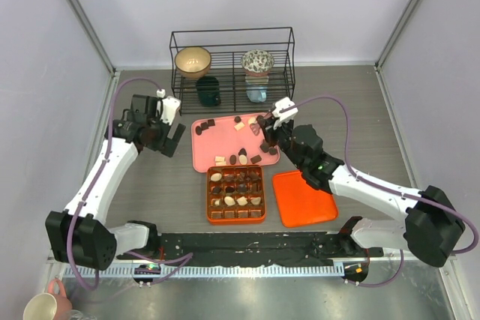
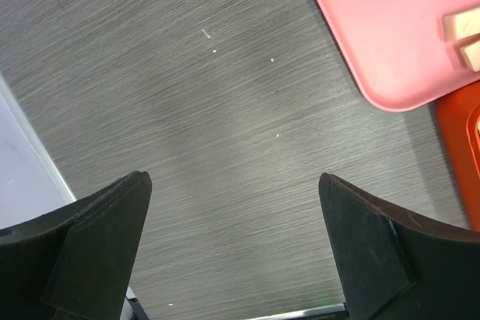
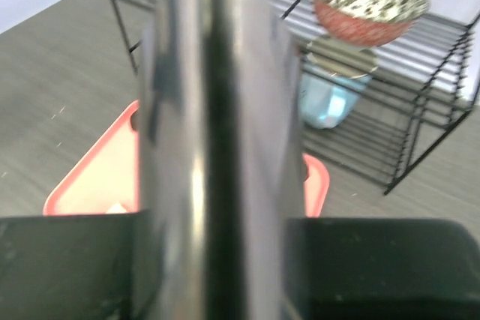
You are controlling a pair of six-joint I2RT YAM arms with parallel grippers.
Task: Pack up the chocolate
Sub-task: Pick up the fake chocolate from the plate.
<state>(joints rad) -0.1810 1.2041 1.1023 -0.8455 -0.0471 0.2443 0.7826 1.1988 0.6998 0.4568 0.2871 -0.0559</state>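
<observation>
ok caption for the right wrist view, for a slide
Right fingers clamped on a blurred shiny metal tool above the pink tray, wire rack with patterned bowl behind

Choc pcs (image 1: pixel 233 160), brown/tan/cream, scattered on pink tray (image 1: pixel 210 144) & in gridded box (image 1: pixel 208 194).

- Bare bench (image 2: pixel 225 110) is lying open under the spread left gripper (image 2: pixel 232 185), beside the pink tray (image 2: pixel 390 28).
- The wire rack (image 1: pixel 232 61) is closing off the tray's far side.
- The right gripper (image 1: pixel 264 127), clamping a metal tool (image 3: pixel 217 148), is hanging over the tray's right part.
</observation>
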